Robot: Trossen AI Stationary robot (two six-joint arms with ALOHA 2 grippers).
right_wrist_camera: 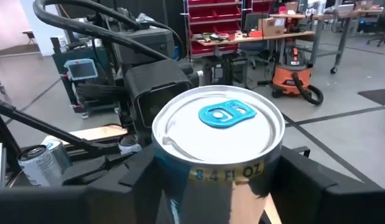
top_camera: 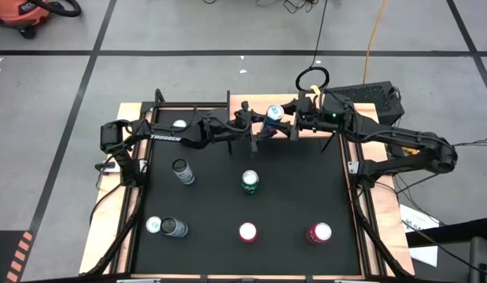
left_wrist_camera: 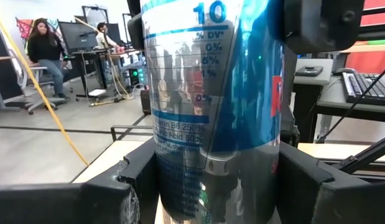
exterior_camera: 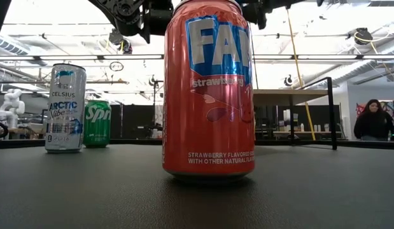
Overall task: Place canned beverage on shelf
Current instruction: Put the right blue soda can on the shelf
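Left pincer (top_camera: 255, 128) and right pincer (top_camera: 292, 126) meet at the far edge of the black surface (top_camera: 290, 196), both at one blue-and-silver can (top_camera: 274, 115). In the left wrist view the left pincer's dark fingers (left_wrist_camera: 304, 180) stand on either side of the can's glossy printed wall: clamped on it. In the right wrist view the right fingers (right_wrist_camera: 329, 186) flank the can below its blue-tabbed lid; contact cannot be told. The can's base is hidden.

The wooden shelf shows at the back edge; the arms cover only part of it.

On the matte surface stand more cans: a green one (top_camera: 250, 181) mid-surface, a red strawberry can (exterior_camera: 208, 89) filling the low view, others left and front. A seated person (exterior_camera: 373, 121) shows beyond.
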